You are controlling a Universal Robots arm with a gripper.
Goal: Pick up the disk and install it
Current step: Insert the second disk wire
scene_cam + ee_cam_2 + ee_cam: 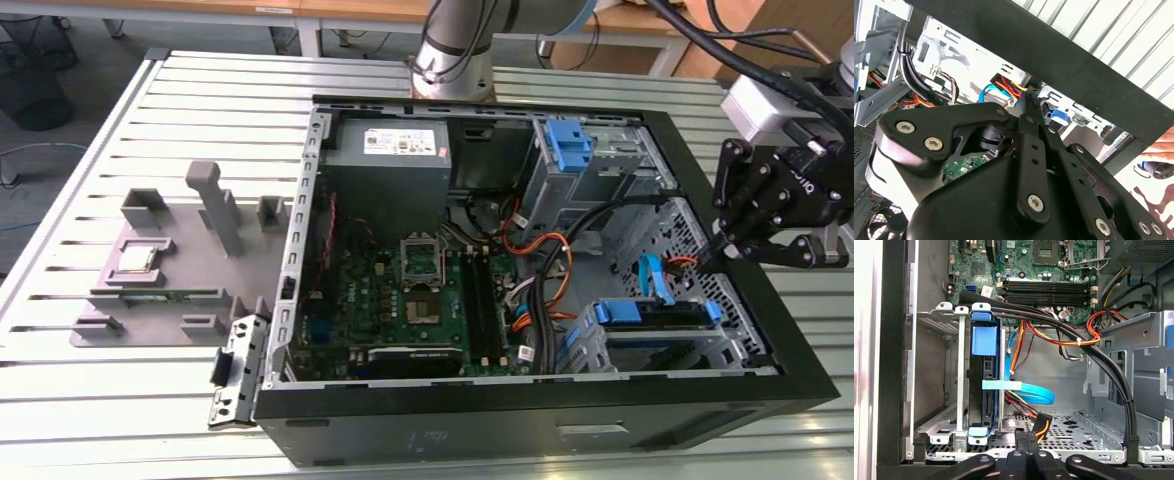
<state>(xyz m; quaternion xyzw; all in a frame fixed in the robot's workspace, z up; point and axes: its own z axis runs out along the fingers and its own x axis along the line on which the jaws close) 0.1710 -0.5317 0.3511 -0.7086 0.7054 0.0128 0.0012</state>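
- Inside the open computer case, the disk sits seated in a metal drive cage, with its blue carrier frame facing outward.
- Near that cage, the gripper hangs over the case wall on the exterior view's right. Its jaws are pressed together with nothing between them.
- Just beside the disk, a blue cable and orange wires run.
- Under the case lies a slatted metal desk.

nothing legible: the white sticker on the grey power supply bears print too small to read.
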